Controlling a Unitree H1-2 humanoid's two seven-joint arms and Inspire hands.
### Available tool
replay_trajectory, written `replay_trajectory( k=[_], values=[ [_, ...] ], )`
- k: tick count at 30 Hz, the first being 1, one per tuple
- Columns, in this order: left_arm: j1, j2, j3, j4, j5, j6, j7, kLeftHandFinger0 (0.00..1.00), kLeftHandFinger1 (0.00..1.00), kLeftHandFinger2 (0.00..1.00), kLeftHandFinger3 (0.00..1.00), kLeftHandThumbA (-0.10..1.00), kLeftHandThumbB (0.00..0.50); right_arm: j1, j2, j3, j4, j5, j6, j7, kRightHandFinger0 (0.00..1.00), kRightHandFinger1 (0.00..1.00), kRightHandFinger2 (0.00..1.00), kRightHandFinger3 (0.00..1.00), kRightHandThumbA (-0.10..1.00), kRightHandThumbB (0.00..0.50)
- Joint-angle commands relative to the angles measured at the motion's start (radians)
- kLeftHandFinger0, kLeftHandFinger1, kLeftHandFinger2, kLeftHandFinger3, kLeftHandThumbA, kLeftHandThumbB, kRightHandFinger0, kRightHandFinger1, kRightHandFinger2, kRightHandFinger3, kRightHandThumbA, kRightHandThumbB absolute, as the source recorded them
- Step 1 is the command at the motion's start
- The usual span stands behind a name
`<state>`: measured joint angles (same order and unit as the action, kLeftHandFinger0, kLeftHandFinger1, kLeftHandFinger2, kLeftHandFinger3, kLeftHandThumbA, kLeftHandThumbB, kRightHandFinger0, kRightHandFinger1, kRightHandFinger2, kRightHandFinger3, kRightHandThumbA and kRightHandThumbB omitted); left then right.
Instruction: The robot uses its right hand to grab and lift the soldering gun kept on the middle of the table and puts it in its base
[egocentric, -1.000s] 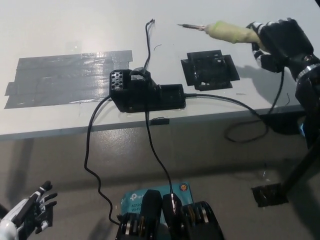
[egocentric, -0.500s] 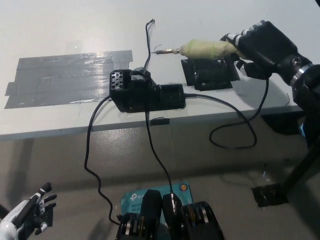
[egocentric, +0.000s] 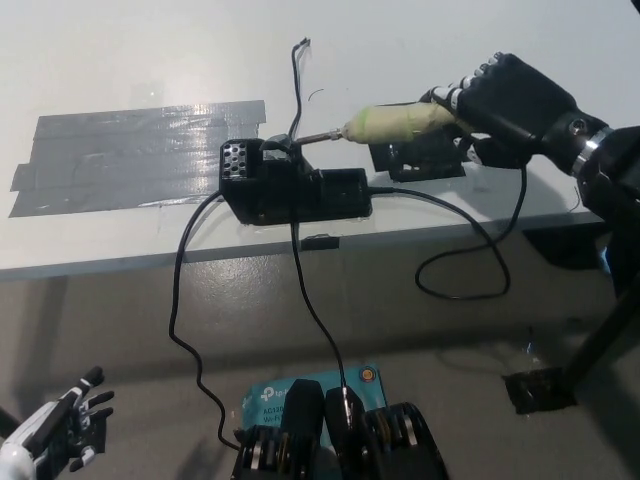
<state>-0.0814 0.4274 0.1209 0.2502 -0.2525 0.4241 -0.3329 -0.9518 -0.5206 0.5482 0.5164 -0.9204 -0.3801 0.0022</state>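
Note:
My black right hand (egocentric: 508, 100) is shut on the soldering gun (egocentric: 392, 122), a yellow-green handle with a thin metal tip pointing left. The tip reaches the top of the black base (egocentric: 290, 183) near its holder opening, at the table's front middle. The gun's black cable (egocentric: 470, 262) loops down off the table edge below the hand. My white left hand (egocentric: 50, 430) rests low at the lower left, away from the table, its fingers apart.
A black taped patch (egocentric: 420, 158) lies on the table just under the gun's handle. Grey tape strips (egocentric: 130, 150) cover the table's left part. More black cables (egocentric: 185, 330) hang from the base over the front edge.
My right hand has carried the soldering gun leftward and toward me from the far right, bringing its tip from above the black patch to the base. The left hand stays put.

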Motion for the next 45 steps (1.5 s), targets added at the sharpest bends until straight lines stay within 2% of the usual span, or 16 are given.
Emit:
replay_trajectory(
  k=[1,8,10,11,13,20,27,28,31,34,36,40,41,42,44,45],
  values=[
    [-0.003,0.032,0.004,-0.011,0.01,-0.018,-0.012,0.89,0.95,1.0,1.0,0.81,0.165,-0.09,0.003,-0.001,0.016,-0.034,-0.029,-0.024,0.0,0.11,0.46,0.01,-0.1,0.049],
    [0.004,0.029,0.002,-0.024,0.012,-0.02,-0.012,0.92,0.98,1.0,1.0,0.82,0.175,-0.097,0.024,-0.008,0.03,-0.04,0.039,0.046,0.0,0.11,0.47,0.08,-0.1,0.032],
    [0.003,0.03,0.002,-0.018,0.01,-0.025,-0.017,0.92,0.97,1.0,1.0,0.82,0.18,-0.09,0.024,-0.018,0.0,-0.047,0.075,0.076,0.0,0.12,0.48,0.13,-0.1,0.069],
    [0.006,0.03,0.002,-0.019,0.011,-0.025,-0.017,0.91,0.97,1.0,1.0,0.82,0.181,-0.085,0.025,-0.021,-0.001,-0.045,0.077,0.075,0.0,0.08,0.43,0.13,-0.1,0.098],
    [0.008,0.031,0.001,-0.024,0.013,-0.025,-0.018,0.91,0.97,1.0,1.0,0.82,0.176,-0.079,0.026,-0.03,-0.017,-0.038,0.095,0.098,0.0,0.05,0.4,0.09,-0.1,0.112],
    [0.009,0.028,0.005,-0.029,0.009,-0.018,-0.016,0.91,0.98,1.0,1.0,0.82,0.181,-0.079,0.038,-0.017,0.02,-0.056,0.064,0.061,0.0,0.09,0.45,0.01,-0.1,0.036],
    [0.019,0.022,0.005,-0.026,0.009,-0.018,-0.014,0.93,0.99,1.0,1.0,0.82,0.18,-0.068,0.048,-0.03,0.013,-0.046,0.095,0.091,0.0,0.14,0.51,0.04,-0.1,0.051],
    [0.026,0.022,0.004,-0.02,0.009,-0.024,-0.016,0.93,0.99,1.0,1.0,0.81,0.183,-0.057,0.051,-0.042,-0.001,-0.027,0.11,0.115,0.0,0.15,0.52,0.06,-0.1,0.025],
    [0.034,0.022,-0.001,-0.016,0.014,-0.03,-0.018,0.91,0.97,1.0,1.0,0.83,0.199,-0.034,0.058,-0.069,-0.017,-0.007,0.124,0.12,0.0,0.18,0.53,0.09,-0.1,0.055],
    [0.034,0.023,-0.001,-0.012,0.012,-0.037,-0.023,0.91,0.97,1.0,1.0,0.83,0.203,-0.035,0.058,-0.072,-0.014,-0.013,0.111,0.112,0.0,0.16,0.5,0.06,-0.1,0.036],
    [0.031,0.021,0.004,-0.018,0.001,-0.03,-0.027,0.93,0.99,1.0,1.0,0.82,0.18,-0.039,0.056,-0.076,-0.006,-0.002,0.096,0.108,0.0,0.17,0.51,0.05,-0.1,0.026],
    [0.03,0.019,0.004,-0.022,0.004,-0.023,-0.021,0.91,0.98,1.0,1.0,0.83,0.183,-0.038,0.051,-0.086,-0.016,0.014,0.07,0.098,0.0,0.17,0.53,0.04,-0.1,0.032],
    [0.031,0.017,0.003,-0.028,0.006,-0.02,-0.018,0.91,0.98,1.0,1.0,0.84,0.186,-0.04,0.048,-0.086,-0.017,0.009,0.069,0.096,0.0,0.17,0.53,0.12,-0.1,0.061],
    [0.028,0.018,0.001,-0.022,0.009,-0.02,-0.017,0.91,0.98,1.0,1.0,0.85,0.199,-0.042,0.047,-0.085,-0.017,0.002,0.072,0.097,0.0,0.18,0.55,0.15,-0.1,0.054],
    [0.026,0.016,0.003,-0.021,0.005,-0.015,-0.017,0.93,0.99,1.0,1.0,0.85,0.197,-0.051,0.044,-0.081,-0.01,-0.012,0.073,0.096,0.0,0.21,0.58,0.29,-0.1,0.112],
    [0.025,0.015,0.004,-0.021,0.005,-0.013,-0.016,0.93,0.99,1.0,1.0,0.85,0.198,-0.052,0.043,-0.081,-0.014,-0.015,0.074,0.097,0.0,0.19,0.55,0.31,-0.1,0.129]
  ],
)
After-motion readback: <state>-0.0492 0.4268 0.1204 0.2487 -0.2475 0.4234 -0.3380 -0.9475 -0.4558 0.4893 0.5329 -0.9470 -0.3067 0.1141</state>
